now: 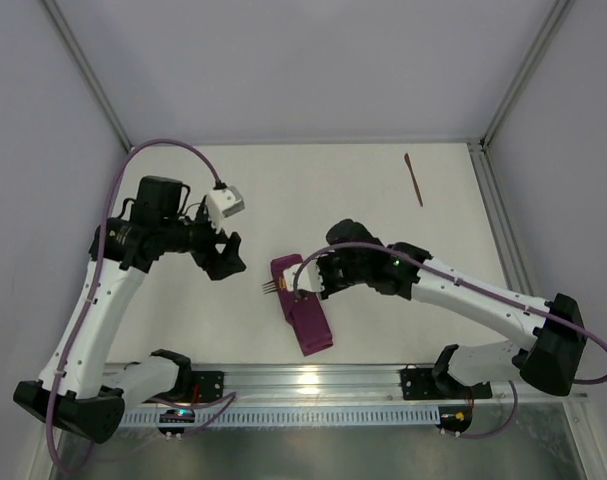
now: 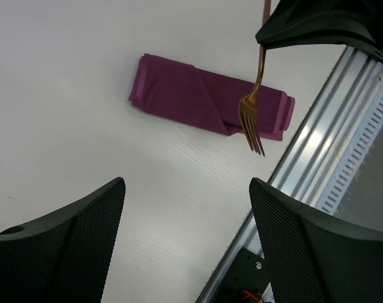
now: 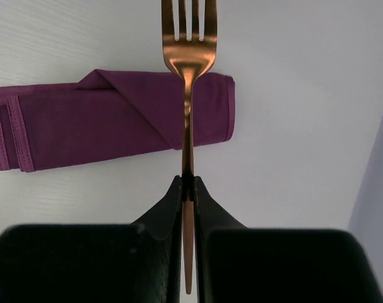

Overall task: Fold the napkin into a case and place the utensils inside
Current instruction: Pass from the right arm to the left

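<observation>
- Right tool (image 3: 187, 183) is clamped on the slim handle of the copper fork (image 3: 188, 57), tines pointing away from the wrist. The fork crosses the case (image 3: 109, 120) near one short end, roughly square to its length.
- Left tool (image 2: 188, 208) hangs off to the side with its jaws spread wide and nothing between them. It is well apart from the case and steadies nothing.
- Pivot risk: the grip is a narrow pinch on a thin, smooth handle, so the fork could swing or slip in the jaws when the tines meet cloth.
- Snag risk: the tines could catch the diagonal flap or a hem. With nothing pinning the case, a push would likely slide it along the bench (image 1: 383, 220) or pull the folds open.
- Alignment risk: the fork sits crosswise to the pouch, so I judge it must be turned along the case before it can slide under the flap. Otherwise it would only bunch the cloth.
- Case contents: the magenta pouch lies flat on the bench near the arms' bases. No utensil shows inside it. Whether the fork touches the cloth I cannot tell.
- Knife (image 1: 413, 180) lies bare on the bench at the far right, well apart from the case and not yet inside.
</observation>
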You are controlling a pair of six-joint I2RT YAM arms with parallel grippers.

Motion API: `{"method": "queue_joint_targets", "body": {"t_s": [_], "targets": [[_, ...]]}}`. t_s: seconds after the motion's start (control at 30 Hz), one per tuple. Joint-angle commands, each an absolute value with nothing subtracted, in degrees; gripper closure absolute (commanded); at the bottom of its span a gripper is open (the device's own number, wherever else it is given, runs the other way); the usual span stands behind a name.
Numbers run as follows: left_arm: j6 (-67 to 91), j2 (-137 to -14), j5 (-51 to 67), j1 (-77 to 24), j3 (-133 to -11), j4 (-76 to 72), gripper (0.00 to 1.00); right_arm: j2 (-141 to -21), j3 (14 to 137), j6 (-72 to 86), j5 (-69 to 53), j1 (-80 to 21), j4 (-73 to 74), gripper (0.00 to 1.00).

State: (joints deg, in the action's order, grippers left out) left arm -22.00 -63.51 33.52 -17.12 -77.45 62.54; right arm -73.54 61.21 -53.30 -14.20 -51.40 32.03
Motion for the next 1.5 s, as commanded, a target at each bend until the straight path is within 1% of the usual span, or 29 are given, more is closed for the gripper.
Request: {"method": "queue_joint_targets", "body": {"t_s": [0.0,0.17,0.3,0.47,0.57,0.67,0.7,0.77,0.83,0.87,0.93,0.97,1.0,1.07,1.1,1.13,1.17,1.2,1.23,1.27,1.3,1.33,1.37,1.4,1.43,1.47], "targets": [[-24.25,-63.54,39.80,-17.05,-75.77,67.67,0.18,-72.94,63.18,-67.75,-10.47,-57.98,27.78,0.96],[-25.14,-64.25,44.29,-17.05,-72.08,67.15,0.17,-78.04,68.46,-76.28,-7.83,-63.71,23.03,0.96],[-25.31,-65.12,47.63,-16.96,-70.40,67.50,0.14,-81.47,71.53,-82.60,-7.73,-66.79,20.31,0.96],[-29.08,-64.78,48.78,-17.05,-69.26,70.92,0.13,-84.11,73.04,-83.41,-8.35,-67.32,17.41,0.96],[-30.85,-64.42,47.12,-17.14,-67.77,71.46,0.15,-84.64,73.30,-82.44,-9.05,-67.41,16.00,0.96],[-32.17,-64.42,45.18,-17.05,-66.53,72.15,0.29,-84.64,73.04,-82.35,-8.44,-67.41,14.94,0.96],[-32.69,-64.42,45.00,-17.05,-66.36,72.42,0.39,-84.64,73.04,-82.35,-8.18,-67.41,15.03,0.96],[-32.96,-63.99,45.00,-17.05,-66.18,72.77,0.45,-84.55,72.86,-82.00,-8.09,-67.41,14.68,0.96],[-32.96,-63.81,45.09,-17.05,-66.18,72.60,0.49,-84.38,72.77,-81.74,-8.61,-67.41,13.98,0.96],[-32.96,-63.55,45.09,-17.14,-66.01,72.42,0.57,-84.29,72.69,-81.04,-8.87,-67.33,13.54,0.96],[-32.44,-63.46,45.09,-17.05,-66.09,72.07,0.69,-84.11,72.69,-80.42,-9.32,-67.41,12.57,0.96],[-32.00,-63.28,45.09,-17.14,-66.01,71.81,0.78,-84.20,72.69,-79.64,-9.32,-67.41,12.22,0.96],[-31.38,-63.19,45.09,-17.14,-66.09,70.76,1.00,-84.46,72.69,-78.93,-9.14,-67.24,11.26,0.96],[-28.84,-62.41,45.18,-17.14,-65.92,69.35,1.00,-84.55,71.90,-74.30,-8.70,-67.32,8.81,0.96],[-27.70,-62.05,44.91,-17.14,-65.83,68.30,1.00,-84.29,71.11,-72.01,-8.53,-67.24,4.70,0.96],[-26.29,-61.70,44.56,-17.05,-65.74,65.42,1.00,-83.50,70.23,-69.29,-8.09,-66.80,1.79,0.93],[-22.62,-61.18,43.26,-17.05,-65.57,63.65,1.00,-82.89,67.35,-65.52,-7.48,-66.62,-2.94,0.80],[-20.85,-60.48,42.81,-17.05,-65.04,61.89,1.00,-82.01,65.41,-56.86,-6.34,-66.27,-7.08,0.73],[-19.26,-60.21,42.45,-17.05,-64.69,58.66,1.00,-80.96,63.56,-52.43,-5.02,-65.83,-15.56,0.68],[-16.29,-60.03,42.19,-16.96,-64.34,57.23,1.00,-78.51,59.28,-48.29,-1.36,-65.48,-19.91,0.55],[-14.95,-59.94,41.93,-16.96,-63.73,56.00,1.00,-77.18,57.06,-40.42,1.55,-65.39,-26.65,0.49],[-13.55,-60.03,41.58,-16.96,-63.46,54.77,1.00,-75.78,55.30,-35.99,4.37,-65.48,-28.89,0.46],[-11.53,-60.03,40.44,-16.96,-63.20,52.75,1.00,-72.80,53.02,-31.08,8.22,-65.39,-29.79,0.45],[-10.38,-59.94,39.39,-17.05,-62.67,51.78,1.00,-71.56,52.48,-18.76,10.35,-65.39,-29.01,0.45],[-9.15,-59.68,38.42,-16.96,-62.41,50.72,1.00,-70.41,52.21,-10.98,13.33,-65.39,-27.61,0.45],[-7.92,-59.50,37.28,-16.96,-62.05,48.36,1.00,-68.92,52.47,-2.72,19.97,-65.39,-24.90,0.45]]}}
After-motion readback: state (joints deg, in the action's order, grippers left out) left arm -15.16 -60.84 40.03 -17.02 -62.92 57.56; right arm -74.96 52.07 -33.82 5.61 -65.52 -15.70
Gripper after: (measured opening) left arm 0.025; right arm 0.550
